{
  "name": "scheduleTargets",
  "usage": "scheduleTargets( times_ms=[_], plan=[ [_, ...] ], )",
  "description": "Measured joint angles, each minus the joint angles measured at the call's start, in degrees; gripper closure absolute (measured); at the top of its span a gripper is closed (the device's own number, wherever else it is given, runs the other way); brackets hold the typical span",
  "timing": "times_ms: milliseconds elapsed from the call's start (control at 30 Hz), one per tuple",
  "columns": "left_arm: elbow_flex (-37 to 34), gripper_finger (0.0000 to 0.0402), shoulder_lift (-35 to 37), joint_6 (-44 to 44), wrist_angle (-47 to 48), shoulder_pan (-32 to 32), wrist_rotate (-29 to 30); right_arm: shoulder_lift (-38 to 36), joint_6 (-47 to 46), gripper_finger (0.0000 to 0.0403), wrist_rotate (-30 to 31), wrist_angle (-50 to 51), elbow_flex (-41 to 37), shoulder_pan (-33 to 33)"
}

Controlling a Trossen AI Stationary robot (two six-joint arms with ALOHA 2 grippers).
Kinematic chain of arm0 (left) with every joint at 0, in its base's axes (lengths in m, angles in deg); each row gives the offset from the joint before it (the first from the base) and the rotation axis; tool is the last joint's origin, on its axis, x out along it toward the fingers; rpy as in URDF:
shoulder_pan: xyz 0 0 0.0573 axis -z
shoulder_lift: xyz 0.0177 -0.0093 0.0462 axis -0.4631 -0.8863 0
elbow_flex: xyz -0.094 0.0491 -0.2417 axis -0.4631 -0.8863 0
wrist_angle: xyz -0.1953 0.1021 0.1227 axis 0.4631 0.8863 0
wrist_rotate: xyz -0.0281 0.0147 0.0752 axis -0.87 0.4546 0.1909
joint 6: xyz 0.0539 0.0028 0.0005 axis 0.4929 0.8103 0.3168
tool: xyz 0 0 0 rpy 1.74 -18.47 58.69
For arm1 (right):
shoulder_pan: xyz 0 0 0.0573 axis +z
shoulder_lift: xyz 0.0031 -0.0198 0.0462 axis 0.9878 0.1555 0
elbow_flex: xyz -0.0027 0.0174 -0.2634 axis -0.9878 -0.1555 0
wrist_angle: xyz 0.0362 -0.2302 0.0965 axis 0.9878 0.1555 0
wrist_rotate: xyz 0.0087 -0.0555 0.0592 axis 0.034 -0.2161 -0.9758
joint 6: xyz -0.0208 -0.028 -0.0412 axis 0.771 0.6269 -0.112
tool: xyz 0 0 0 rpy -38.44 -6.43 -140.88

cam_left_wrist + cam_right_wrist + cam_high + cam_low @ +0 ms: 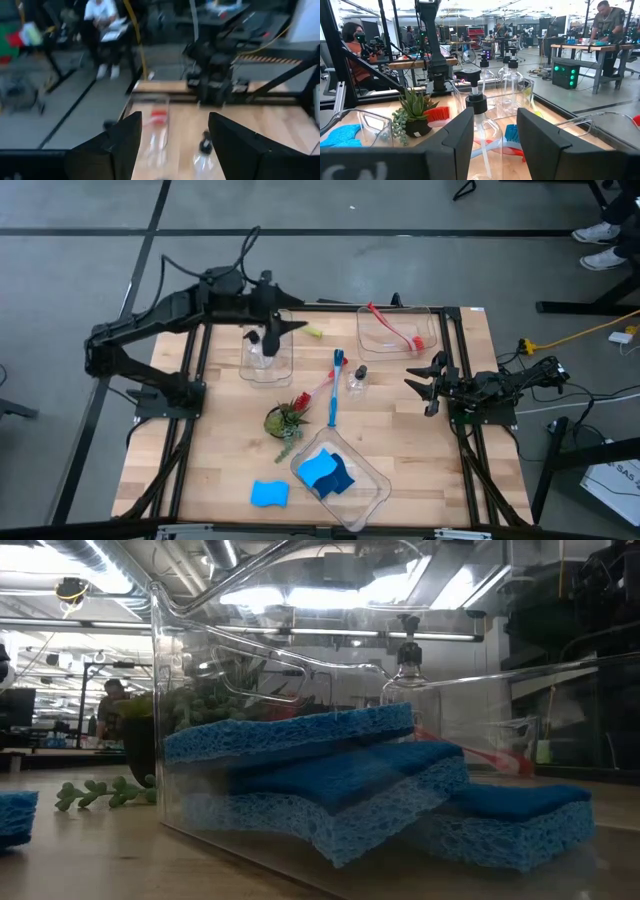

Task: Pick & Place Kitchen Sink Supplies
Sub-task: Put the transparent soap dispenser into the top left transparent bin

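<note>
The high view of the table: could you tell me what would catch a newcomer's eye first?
Probably the bright blue sponges piled in the clear bin at the near edge, with one more sponge lying loose on the wood beside it. Next, the left tool, open, hangs over the far-left bin that holds a pump bottle. A small potted plant stands mid-table, with a blue brush beside it.

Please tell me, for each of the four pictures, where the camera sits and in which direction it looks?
High view: above the table, straight down; both arms, left pincer over a bin.
Low view: table height, looking across through the sponge bin; part of the right arm shows at the upper right.
Left wrist view: on the left arm, past its open fingers.
Right wrist view: on the right arm, toward a pump bottle.
High and right wrist views share the potted plant.
</note>
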Motion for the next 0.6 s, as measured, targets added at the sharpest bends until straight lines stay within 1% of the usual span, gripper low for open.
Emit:
scheduleTargets(
  times_ms=[133, 300, 367, 467, 600],
  plan=[
    [0.00, 0.0178, -2.15, 0.09, -5.25, 3.59, -0.06, -0.01, -0.01, 0.0254, -0.02, 0.00, 0.00, 0.00],
    [0.68, 0.0178, -5.90, 0.05, -6.99, 7.66, 0.19, 0.01, -0.01, 0.0254, 0.00, 0.00, 0.01, 0.00],
    [2.71, 0.0178, -7.98, -0.27, -7.37, 9.23, 1.26, 0.00, 0.05, 0.0253, -0.02, 0.00, 0.00, -0.02],
    [7.18, 0.0178, -11.37, -0.32, -5.25, 11.43, 2.43, 0.01, 0.01, 0.0254, -0.02, 0.00, 0.01, 0.00],
    [14.44, 0.0178, -16.47, -0.34, 0.69, 14.51, 5.94, 0.01, 0.16, 0.0254, -0.02, 0.00, 0.01, -0.01]
  ],
)
